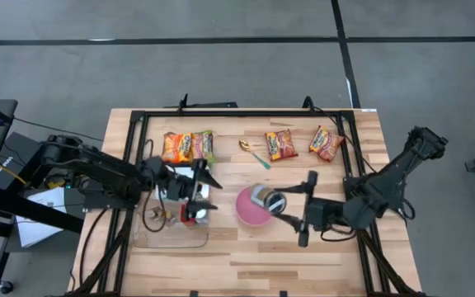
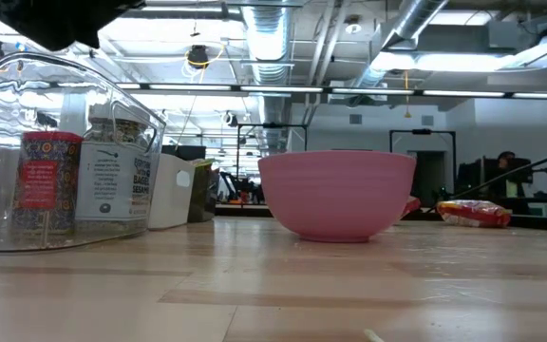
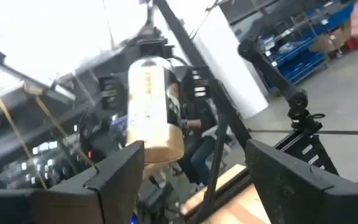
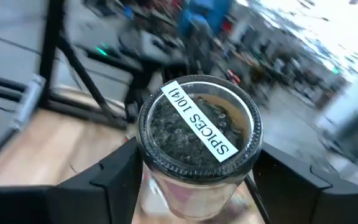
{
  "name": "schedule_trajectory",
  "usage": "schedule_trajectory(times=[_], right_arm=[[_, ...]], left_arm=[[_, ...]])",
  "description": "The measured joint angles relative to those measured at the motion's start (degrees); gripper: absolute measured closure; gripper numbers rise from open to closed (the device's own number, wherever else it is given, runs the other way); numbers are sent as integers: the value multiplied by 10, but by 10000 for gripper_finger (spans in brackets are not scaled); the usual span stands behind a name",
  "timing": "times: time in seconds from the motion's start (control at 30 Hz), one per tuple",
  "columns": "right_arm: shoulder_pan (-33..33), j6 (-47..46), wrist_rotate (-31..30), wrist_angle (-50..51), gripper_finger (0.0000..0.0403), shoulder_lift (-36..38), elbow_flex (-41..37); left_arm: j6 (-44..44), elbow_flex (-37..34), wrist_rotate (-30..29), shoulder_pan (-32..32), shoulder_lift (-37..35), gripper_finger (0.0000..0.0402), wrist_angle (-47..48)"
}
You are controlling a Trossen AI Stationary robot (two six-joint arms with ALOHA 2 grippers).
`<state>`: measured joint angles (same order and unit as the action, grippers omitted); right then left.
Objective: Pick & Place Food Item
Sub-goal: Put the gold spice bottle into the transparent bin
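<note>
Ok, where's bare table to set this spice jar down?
Bare wood lies along the near edge of the wooden table, below the pink bowl and clear plastic tray. The far row of orange snack packets is crowded.

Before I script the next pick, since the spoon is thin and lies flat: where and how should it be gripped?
Grip the spoon on its green handle, near the middle, coming straight down from above. It lies flat on the table, gold bowl toward the far-left, handle running near-right, so set the pincer fingers across the handle's width. The packets beside it leave room. The grip may slip.
</note>
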<state>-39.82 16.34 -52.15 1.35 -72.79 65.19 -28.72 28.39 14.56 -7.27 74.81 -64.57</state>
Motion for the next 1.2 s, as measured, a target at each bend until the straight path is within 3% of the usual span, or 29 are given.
schedule_trajectory(times=[0.27,0.5,1.2], right_arm=[[55,114,191,-161,148,-39,0],[91,128,277,-193,148,-53,-1],[121,182,326,-247,148,-52,0]], left_arm=[[-4,46,-11,-17,108,74,-133],[-69,83,-10,-30,163,39,-183],[-66,180,9,-47,163,35,-168]])
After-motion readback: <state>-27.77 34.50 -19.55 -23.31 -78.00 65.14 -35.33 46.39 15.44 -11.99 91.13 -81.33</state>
